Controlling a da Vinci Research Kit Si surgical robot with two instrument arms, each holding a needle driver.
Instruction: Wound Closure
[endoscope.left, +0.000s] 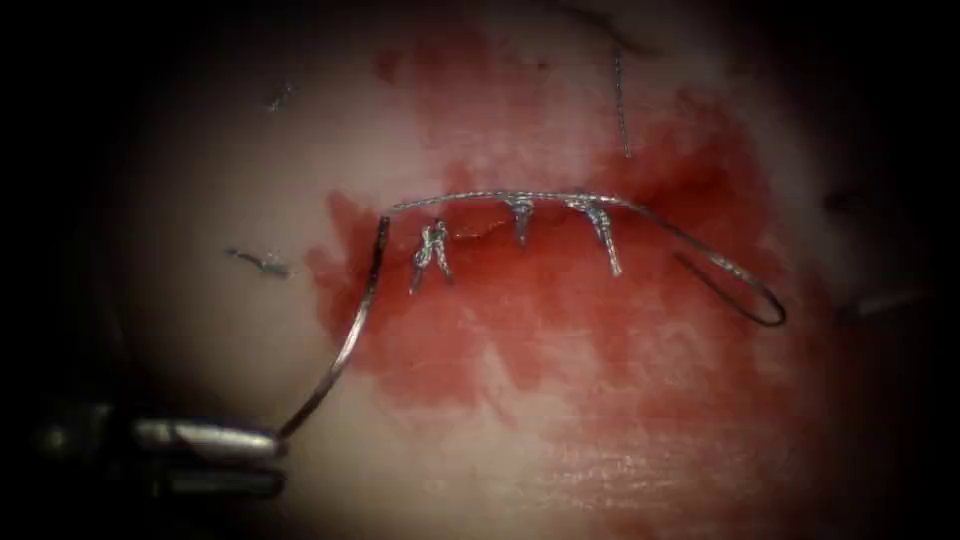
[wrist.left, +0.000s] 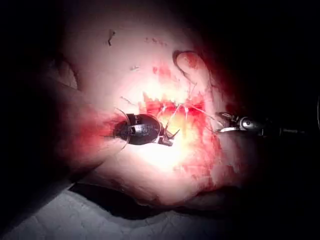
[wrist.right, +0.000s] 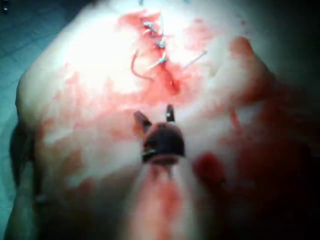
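Note:
The tissue (endoscope.left: 250, 180) carries a cut (endoscope.left: 480, 233) closed by three knotted stitches (endoscope.left: 520, 215) and stained with red fluid (endoscope.left: 560, 310). My left tool (endoscope.left: 270, 442) sits at the lower left, left of the cut, with its jaws shut on one end of the curved needle (endoscope.left: 350, 330). The needle arcs up to the cut's left end; I cannot tell whether that end is in the tissue. Thread (endoscope.left: 700, 250) runs from there along the cut and loops off to the right. In the right wrist view my right tool (wrist.right: 156, 116) hovers short of the cut, open and holding nothing.
Short cut ends of thread (endoscope.left: 260, 263) lie on the pale tissue left of the cut, and another (endoscope.left: 621, 100) lies above it. In the left wrist view the right tool (wrist.left: 223, 123) is beside the stitched cut (wrist.left: 175, 107). White cloth (wrist.left: 100, 220) lies under the tissue.

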